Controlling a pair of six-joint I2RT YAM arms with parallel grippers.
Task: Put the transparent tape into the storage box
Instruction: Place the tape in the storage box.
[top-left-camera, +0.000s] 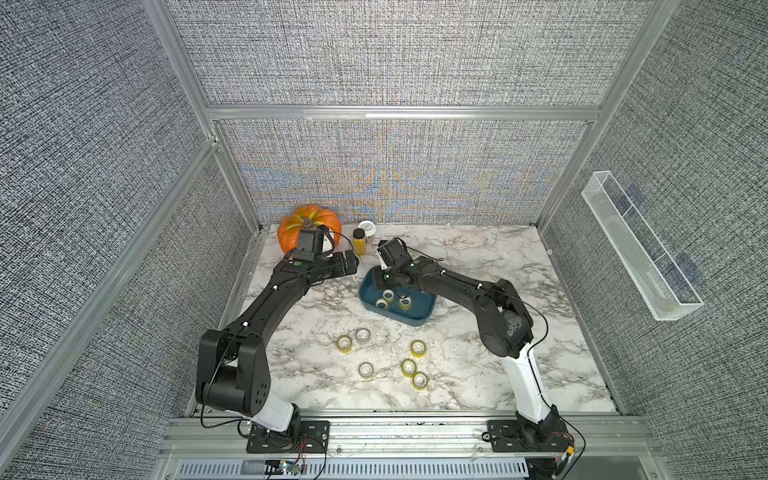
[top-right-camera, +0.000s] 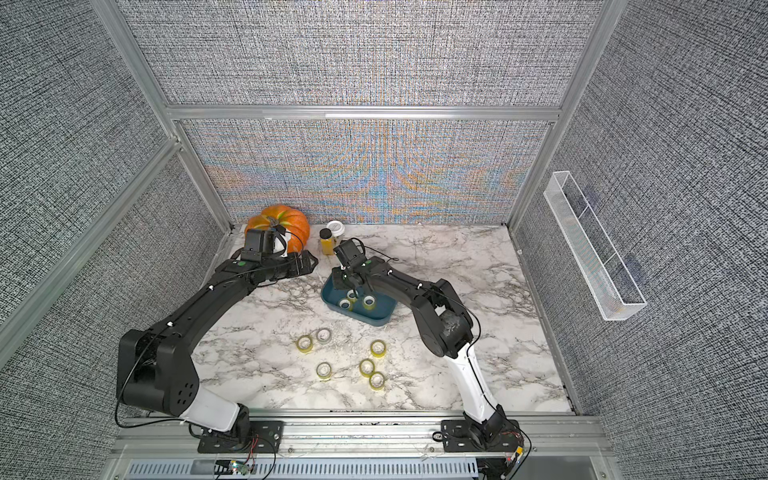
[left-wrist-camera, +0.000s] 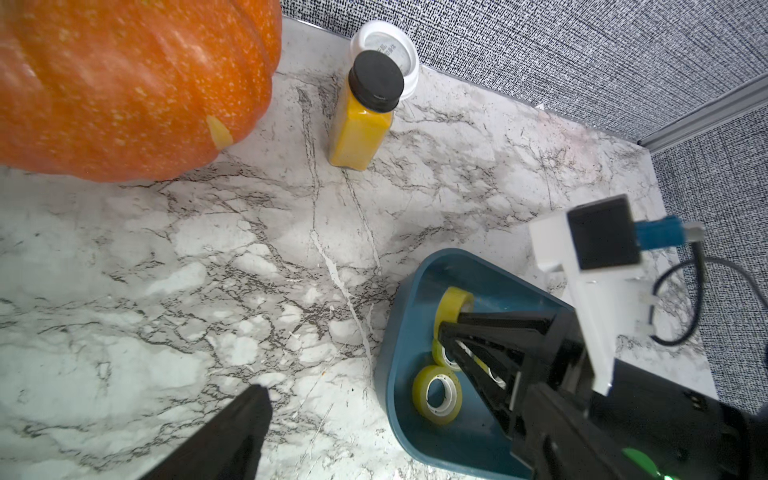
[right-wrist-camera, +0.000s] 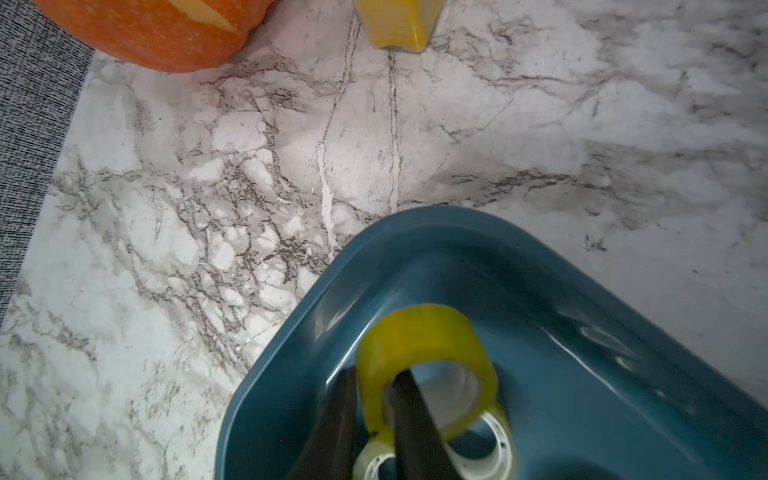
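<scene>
The storage box (top-left-camera: 419, 320) is a shallow teal tub near the middle of the marble table, seen in both top views (top-right-camera: 374, 320). My right gripper (right-wrist-camera: 374, 374) reaches into it. One finger passes through the hole of a yellowish transparent tape roll (right-wrist-camera: 419, 332) and the other stands just outside its wall. The jaws are slightly apart, and the roll looks blurred. Three more rolls (left-wrist-camera: 436, 395) lie under and beside it in the box. Several rolls (top-left-camera: 365, 370) lie loose on the table in front. My left gripper (top-left-camera: 354, 262) hovers left of the box, open and empty; both fingers show.
An orange pumpkin (top-left-camera: 309, 226), a bottle of yellow powder (top-left-camera: 359, 242) and a white lid (top-left-camera: 367, 227) stand at the back left, just behind my left gripper. A long clear divided tray (top-left-camera: 640, 245) hangs on the right wall.
</scene>
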